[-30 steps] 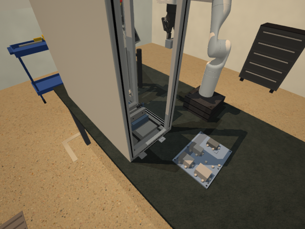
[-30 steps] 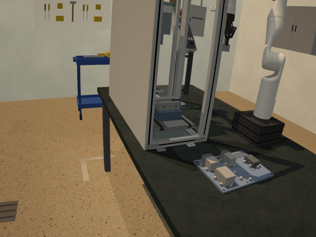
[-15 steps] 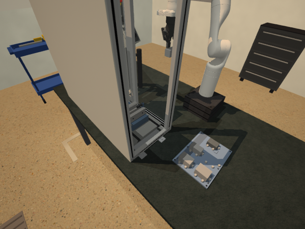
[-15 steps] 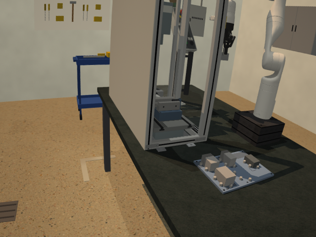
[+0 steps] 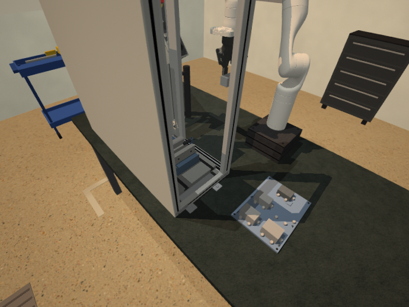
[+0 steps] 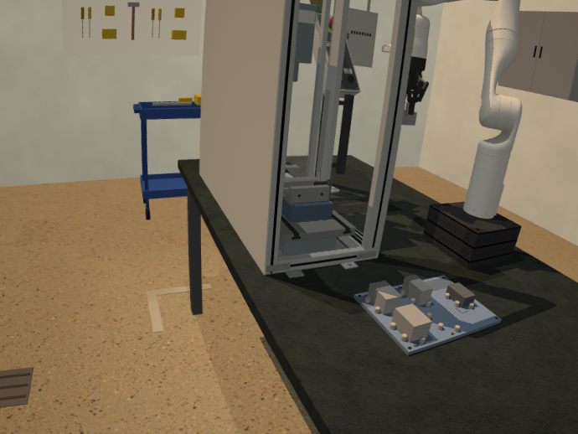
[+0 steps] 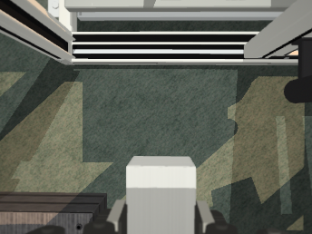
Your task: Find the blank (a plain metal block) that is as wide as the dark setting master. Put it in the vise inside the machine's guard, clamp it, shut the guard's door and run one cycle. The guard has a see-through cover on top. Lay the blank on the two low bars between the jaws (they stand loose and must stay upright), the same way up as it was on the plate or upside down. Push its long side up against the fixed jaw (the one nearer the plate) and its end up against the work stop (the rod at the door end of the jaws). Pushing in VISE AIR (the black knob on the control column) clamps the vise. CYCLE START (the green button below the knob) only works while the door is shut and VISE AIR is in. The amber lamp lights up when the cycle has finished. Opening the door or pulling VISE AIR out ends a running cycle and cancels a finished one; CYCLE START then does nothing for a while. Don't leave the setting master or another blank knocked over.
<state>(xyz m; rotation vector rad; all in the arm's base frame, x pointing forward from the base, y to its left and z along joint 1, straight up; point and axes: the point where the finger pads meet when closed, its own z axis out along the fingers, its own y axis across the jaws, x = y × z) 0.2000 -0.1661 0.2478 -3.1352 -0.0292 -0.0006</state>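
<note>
My gripper (image 5: 224, 67) hangs high above the dark table, beside the tall guard (image 5: 148, 99) on the side facing the arm. It is shut on a plain light-grey blank (image 5: 224, 80), which hangs below the fingers. The blank also shows in the exterior view (image 6: 409, 119) and fills the bottom of the wrist view (image 7: 160, 190). The vise (image 6: 307, 205) sits low inside the guard. The guard's floor rails (image 7: 159, 45) lie ahead of the blank in the wrist view. The plate (image 5: 271, 213) lies on the table in front of the guard and holds several blocks, one of them darker (image 6: 461, 292).
The black control column (image 5: 187, 90) stands behind the guard; its dark shape sits at the right edge of the wrist view (image 7: 299, 88). The arm's dark pedestal (image 5: 273, 138) is right of the guard. A blue cart (image 5: 42, 85) and a black drawer cabinet (image 5: 366, 76) stand off the table.
</note>
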